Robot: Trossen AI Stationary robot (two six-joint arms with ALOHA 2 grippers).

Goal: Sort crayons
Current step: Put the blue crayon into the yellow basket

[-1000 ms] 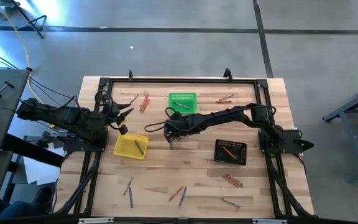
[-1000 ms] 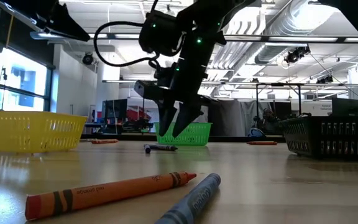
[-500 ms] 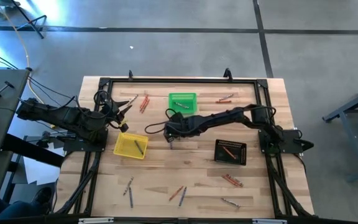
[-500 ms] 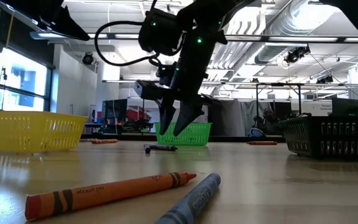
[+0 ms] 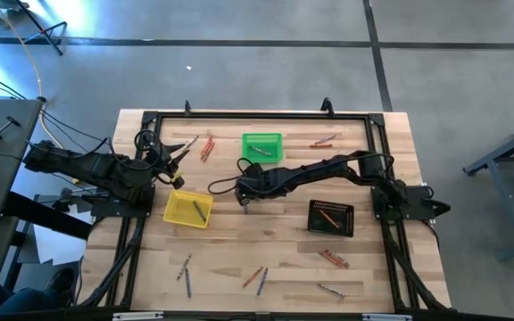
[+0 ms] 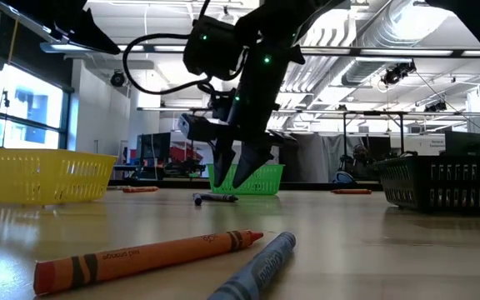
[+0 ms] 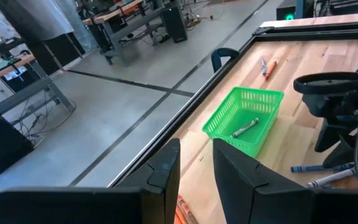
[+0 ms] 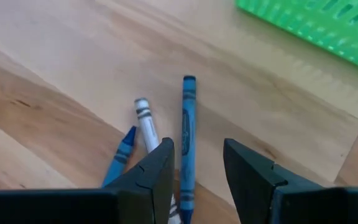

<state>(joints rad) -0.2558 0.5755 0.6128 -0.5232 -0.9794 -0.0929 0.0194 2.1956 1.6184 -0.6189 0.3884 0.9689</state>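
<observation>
Three crayons lie side by side on the table's middle: a blue one (image 8: 187, 134), a grey-white one (image 8: 145, 124) and a second blue one (image 8: 122, 151). They also show in the low view (image 6: 215, 198). My right gripper (image 8: 194, 177) is open and points down just above them (image 6: 240, 173), its fingers either side of the blue crayon's end. It also shows in the high view (image 5: 244, 198). My left gripper (image 7: 196, 168) is open and empty, held above the table's left part beyond the yellow basket (image 5: 175, 169). More crayons are scattered about the table.
A green basket (image 5: 262, 147) with a crayon in it stands at the far middle. A yellow basket (image 5: 188, 209) stands left of the centre and a black one (image 5: 331, 217) to the right. Loose crayons lie near the front edge (image 5: 257, 278) and along the far edge (image 5: 207, 145).
My right gripper has come down a little over the three crayons. The crayons have stayed where they were.
</observation>
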